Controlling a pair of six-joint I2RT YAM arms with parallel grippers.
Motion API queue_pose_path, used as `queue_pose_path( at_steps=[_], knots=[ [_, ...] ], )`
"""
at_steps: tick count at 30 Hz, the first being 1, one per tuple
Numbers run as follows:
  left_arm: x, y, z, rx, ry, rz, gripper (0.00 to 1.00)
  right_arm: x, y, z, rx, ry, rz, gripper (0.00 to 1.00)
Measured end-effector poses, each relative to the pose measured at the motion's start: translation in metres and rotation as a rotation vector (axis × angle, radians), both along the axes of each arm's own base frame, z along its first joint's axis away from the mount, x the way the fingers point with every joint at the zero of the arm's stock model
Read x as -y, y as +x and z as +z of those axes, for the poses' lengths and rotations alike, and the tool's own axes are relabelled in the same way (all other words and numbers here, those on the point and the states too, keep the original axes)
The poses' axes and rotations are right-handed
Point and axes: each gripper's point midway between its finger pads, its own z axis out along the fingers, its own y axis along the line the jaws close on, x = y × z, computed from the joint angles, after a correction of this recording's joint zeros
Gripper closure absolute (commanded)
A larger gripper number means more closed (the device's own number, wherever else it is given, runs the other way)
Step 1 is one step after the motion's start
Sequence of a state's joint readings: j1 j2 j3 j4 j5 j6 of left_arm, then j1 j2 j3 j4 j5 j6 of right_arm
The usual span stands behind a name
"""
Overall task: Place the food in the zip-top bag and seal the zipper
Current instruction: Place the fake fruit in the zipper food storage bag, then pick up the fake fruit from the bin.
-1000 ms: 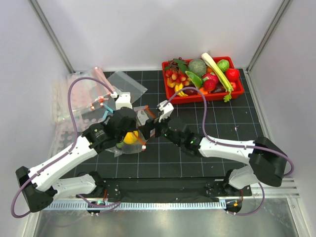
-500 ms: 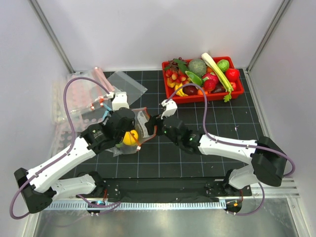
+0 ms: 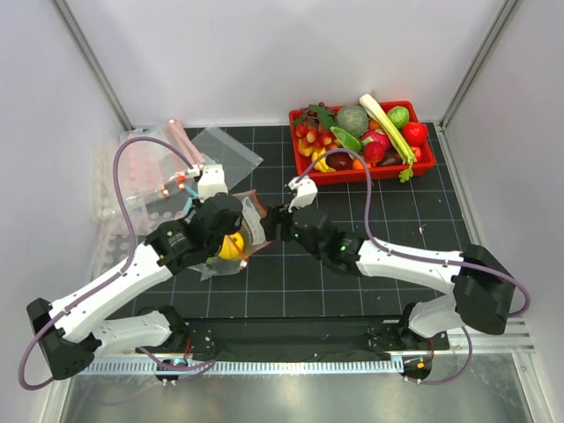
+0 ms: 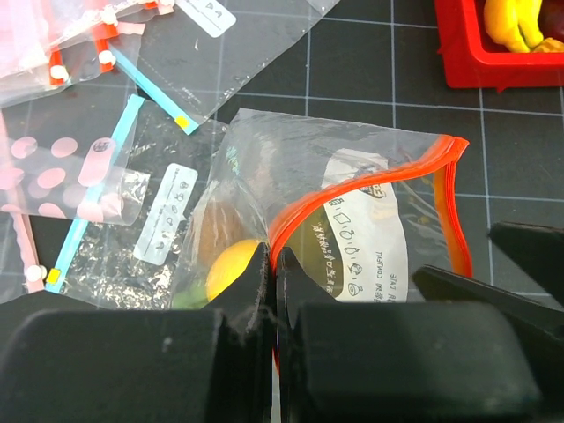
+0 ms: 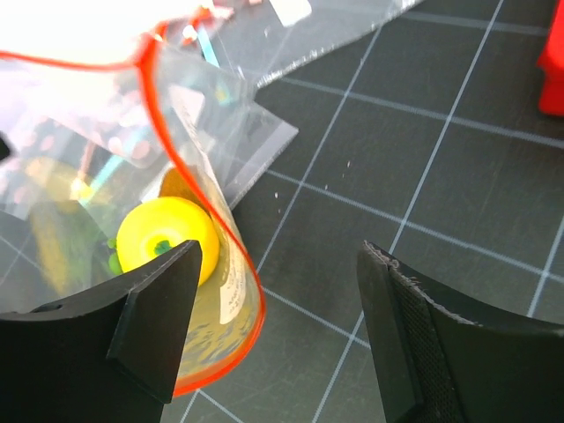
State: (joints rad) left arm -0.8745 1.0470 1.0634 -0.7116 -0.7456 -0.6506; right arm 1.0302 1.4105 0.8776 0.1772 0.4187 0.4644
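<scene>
The clear zip-top bag (image 4: 361, 198) hangs tilted with its mouth open. My left gripper (image 4: 273, 264) is shut on the red-orange zipper (image 4: 295, 207) at the mouth's left side. Inside lies the food: a yellow round fruit (image 5: 166, 240), with a green bit (image 4: 187, 296) next to it. My right gripper (image 5: 280, 264) stands open just right of the bag's mouth, and the curved orange rim (image 5: 251, 304) reaches into the gap by its left finger. In the top view the left gripper (image 3: 238, 233) and the right gripper (image 3: 269, 222) are apart, with the bag's mouth between them.
A red tray (image 3: 379, 174) with several toy fruits and vegetables and a long pale celery stalk (image 3: 388, 128) stands at the back right. Several other clear bags (image 3: 141, 189), some with pink strips, lie at the left. A blue-strip bag (image 4: 115, 167) lies beside the held bag.
My right gripper has moved a little right, away from the bag's mouth, and its jaws have narrowed somewhat. The left gripper kept its hold and the bag shifted slightly with it.
</scene>
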Motion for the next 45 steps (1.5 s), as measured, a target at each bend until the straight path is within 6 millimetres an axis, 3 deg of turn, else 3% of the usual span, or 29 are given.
queue_pose_path(
  at_steps=[8,13,19,23,31,40,45],
  knots=[
    [0.0,0.001,-0.003,-0.007,0.015,0.005,1.0,0.021,-0.004,0.046,0.116,0.058,-0.006,0.2],
    [0.0,0.001,-0.005,-0.011,0.02,0.005,1.0,0.041,0.004,0.063,0.164,0.079,-0.05,0.21],
    [0.0,0.002,-0.006,-0.013,0.022,0.005,1.0,0.115,0.065,0.068,0.163,0.099,-0.255,0.24],
    [0.001,0.002,-0.006,-0.015,0.024,0.005,1.0,0.148,0.102,0.062,0.137,0.073,-0.362,0.25],
    [0.005,0.003,-0.008,-0.021,0.018,-0.006,1.0,0.156,0.193,0.049,0.12,-0.088,-0.414,0.24],
    [0.007,0.003,-0.008,-0.022,0.009,-0.014,1.0,0.179,0.233,0.011,0.202,-0.441,-0.379,0.2],
    [0.009,0.003,-0.008,-0.025,0.005,-0.019,1.0,0.193,0.256,-0.002,0.217,-0.542,-0.356,0.2]
  ],
)
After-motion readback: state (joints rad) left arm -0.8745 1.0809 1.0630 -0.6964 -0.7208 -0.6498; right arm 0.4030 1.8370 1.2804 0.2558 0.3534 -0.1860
